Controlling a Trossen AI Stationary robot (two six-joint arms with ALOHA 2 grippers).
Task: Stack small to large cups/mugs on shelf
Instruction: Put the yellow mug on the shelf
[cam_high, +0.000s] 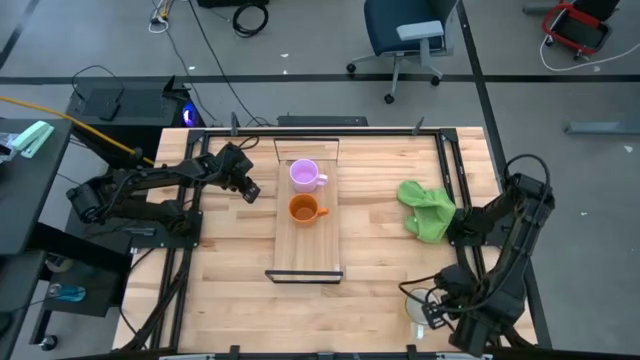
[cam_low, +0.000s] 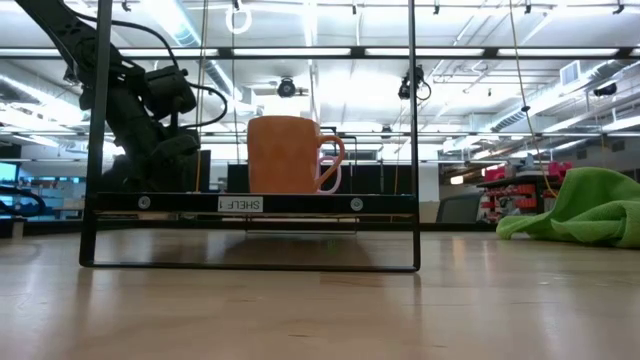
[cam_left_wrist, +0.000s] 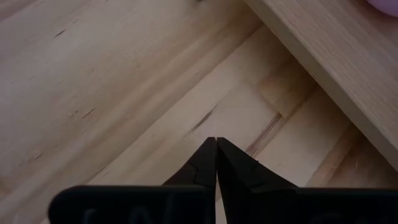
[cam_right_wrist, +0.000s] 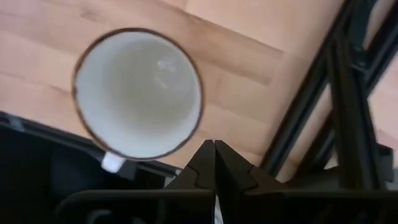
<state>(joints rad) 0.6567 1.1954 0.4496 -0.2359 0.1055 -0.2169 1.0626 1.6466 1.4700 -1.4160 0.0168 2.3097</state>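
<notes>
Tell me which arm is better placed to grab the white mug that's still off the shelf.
Probably the right. The right gripper, shut, hangs just beside the white mug at the table's near right corner, while the left gripper sits beside the shelf, far across.

The shelf (cam_high: 305, 255), a narrow light-wood board in a thin black frame, lies just beside the left pincer (cam_high: 250, 193). On it stand the purple mug (cam_high: 305, 175) and the orange mug (cam_high: 303, 209), upright. The white mug (cam_right_wrist: 138, 93), seemingly upright, sits close under the right pincer (cam_right_wrist: 214, 144).
</notes>
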